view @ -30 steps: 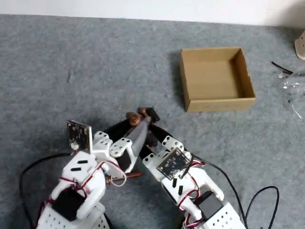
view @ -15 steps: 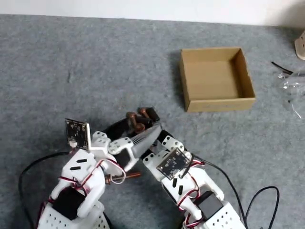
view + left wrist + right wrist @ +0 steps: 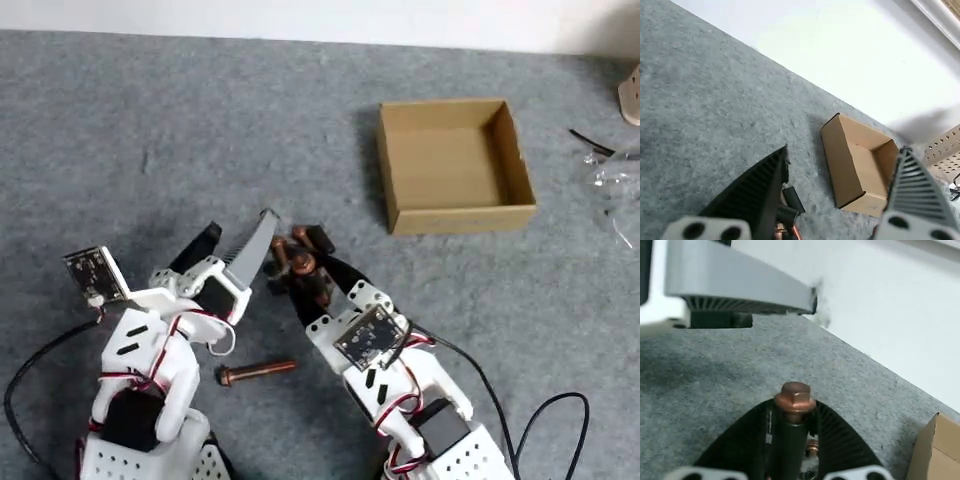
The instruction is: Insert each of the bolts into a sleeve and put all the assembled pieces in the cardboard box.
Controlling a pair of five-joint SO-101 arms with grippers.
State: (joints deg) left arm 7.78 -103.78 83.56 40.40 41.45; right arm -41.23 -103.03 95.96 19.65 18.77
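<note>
A copper bolt (image 3: 258,371) is seen lying flat on the grey table (image 3: 100,120) toward the near edge, between the two arms. Just beyond it, a black sleeve (image 3: 785,450) is clamped in the right end effector (image 3: 792,415), with a bolt head (image 3: 796,395) (copper, hexagonal) standing out of the sleeve's end. Beside it, the left end effector (image 3: 238,228) is held spread wide above the table. A small cluster of bolts and sleeves (image 3: 300,245) is found between and just past the two. The cardboard box (image 3: 455,212) is set well apart, toward the far right corner, open side up.
</note>
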